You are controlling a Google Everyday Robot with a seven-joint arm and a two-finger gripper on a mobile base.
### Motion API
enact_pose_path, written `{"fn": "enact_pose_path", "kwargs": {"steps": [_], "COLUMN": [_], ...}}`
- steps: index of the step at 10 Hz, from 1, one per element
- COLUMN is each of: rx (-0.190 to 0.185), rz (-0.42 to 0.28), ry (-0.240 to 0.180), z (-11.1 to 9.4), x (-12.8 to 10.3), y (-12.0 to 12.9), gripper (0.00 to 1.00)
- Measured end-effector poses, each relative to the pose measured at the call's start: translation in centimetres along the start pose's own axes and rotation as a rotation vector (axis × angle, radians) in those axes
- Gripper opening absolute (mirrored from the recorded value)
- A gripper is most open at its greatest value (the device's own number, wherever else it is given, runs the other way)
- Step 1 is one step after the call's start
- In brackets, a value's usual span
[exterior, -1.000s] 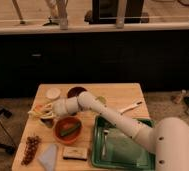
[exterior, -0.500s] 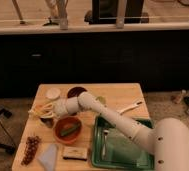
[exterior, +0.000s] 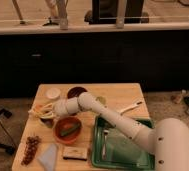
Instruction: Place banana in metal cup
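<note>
The pale yellow banana (exterior: 40, 110) lies across the left part of the wooden table (exterior: 113, 95), pointing left from the end of my arm. My gripper (exterior: 54, 108) is at the banana's right end, held above the table. The small grey metal cup (exterior: 47, 122) with a dark inside stands just below the banana and the gripper, left of the orange bowl (exterior: 68, 131). The arm reaches in from the lower right across the table.
The orange bowl holds a green vegetable (exterior: 69, 131). A dark maroon bowl (exterior: 76, 92) and a white cup (exterior: 53, 93) stand behind. A green tray (exterior: 121, 146) is at front right, a white utensil (exterior: 130, 107) behind it. Dark beads (exterior: 30, 149), a blue cloth (exterior: 49, 156) and a packet (exterior: 75, 153) lie in front.
</note>
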Motion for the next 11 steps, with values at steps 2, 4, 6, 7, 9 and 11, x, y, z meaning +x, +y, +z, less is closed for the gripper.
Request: {"fn": "enact_pose_path", "kwargs": {"steps": [2,4,6,7,9,11], "rx": [0.001,0.003,0.005,0.006,0.014,0.016], "rz": [0.000,-0.003,-0.004,-0.006,-0.018,-0.040], "ry": [-0.003,-0.004,-0.005,-0.004,0.004,0.020], "z": [0.0,-0.1,-0.2,-0.3,-0.8,-1.5], "x": [0.0,0.0,0.1,0.1,0.0,-0.1], "y": [0.0,0.0,0.0,-0.1,-0.3,-0.6], "gripper": [0.71,0.80,0.80,0.80,0.80,0.80]}}
